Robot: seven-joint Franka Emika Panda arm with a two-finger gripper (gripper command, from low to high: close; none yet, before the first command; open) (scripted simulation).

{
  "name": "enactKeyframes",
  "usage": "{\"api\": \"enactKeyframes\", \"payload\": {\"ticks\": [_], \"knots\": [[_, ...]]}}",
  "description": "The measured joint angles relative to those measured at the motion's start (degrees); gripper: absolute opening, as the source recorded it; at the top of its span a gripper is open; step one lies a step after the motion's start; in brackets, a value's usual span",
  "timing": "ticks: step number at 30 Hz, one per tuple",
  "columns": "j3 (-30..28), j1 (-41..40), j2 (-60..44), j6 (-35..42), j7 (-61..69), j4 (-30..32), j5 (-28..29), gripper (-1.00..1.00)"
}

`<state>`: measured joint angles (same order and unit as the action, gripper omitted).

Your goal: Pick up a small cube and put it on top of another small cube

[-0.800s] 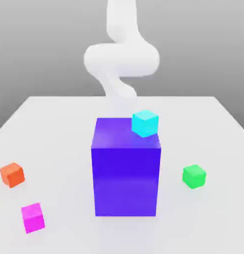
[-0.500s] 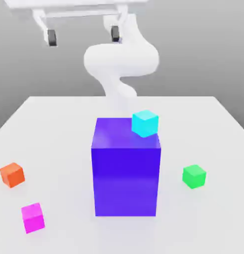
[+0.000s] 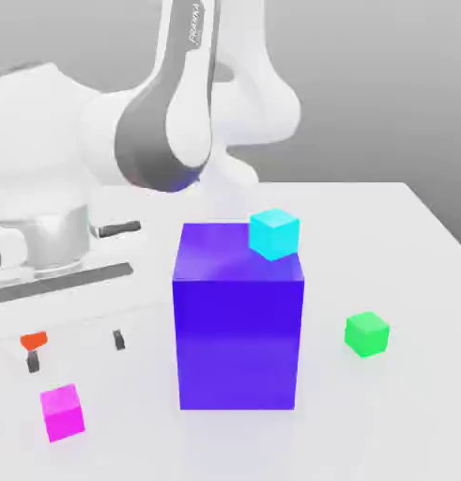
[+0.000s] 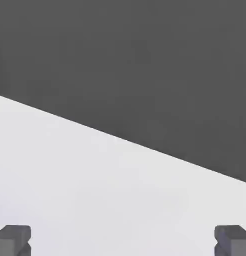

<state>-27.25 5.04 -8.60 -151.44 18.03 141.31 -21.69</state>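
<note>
The small cube [image 3: 62, 411], bright magenta, sits on the white table [image 3: 384, 423] near the front at the exterior view's left. My gripper [image 3: 75, 350] hangs low just behind and above it, open and empty, with its dark fingertips [image 3: 118, 340] wide apart. An orange cube [image 3: 34, 340] shows as a small patch by the fingertip at the exterior view's left; the hand hides most of it. In the hand view my gripper [image 4: 123, 242] is open, with bare table [image 4: 94, 190] between the fingertips [image 4: 13, 240].
A big purple-blue block [image 3: 237, 324] stands mid-table with a cyan cube [image 3: 273, 233] on its top back corner. A green cube [image 3: 366, 333] lies at the exterior view's right. The bulky white arm [image 3: 168, 113] leans over the table's left side.
The arm has swung down from the top of the view to the table's left side, bringing the open gripper low over the orange cube. None of the cubes has moved.
</note>
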Motion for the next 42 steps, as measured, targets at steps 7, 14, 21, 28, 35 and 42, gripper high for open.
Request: {"api": "enactKeyframes", "payload": {"ticks": [7, 14, 21, 28, 35, 42], "knots": [[2.02, -5.47, -11.36, -7.46, 9.40, 0.68, -1.91, 0.00], [8.18, -10.48, -17.46, -11.66, 13.95, -0.97, -7.72, -1.00], [4.07, -7.29, -13.21, -8.71, 10.66, 0.23, -3.34, -1.00], [-0.75, -0.85, -6.57, -4.35, 2.66, 0.70, 5.30, -1.00], [3.34, 9.22, 0.03, -5.34, 0.53, 0.93, 16.17, -1.00], [9.54, 21.30, 9.12, -7.16, -2.68, 3.87, 31.92, -1.00]]}}
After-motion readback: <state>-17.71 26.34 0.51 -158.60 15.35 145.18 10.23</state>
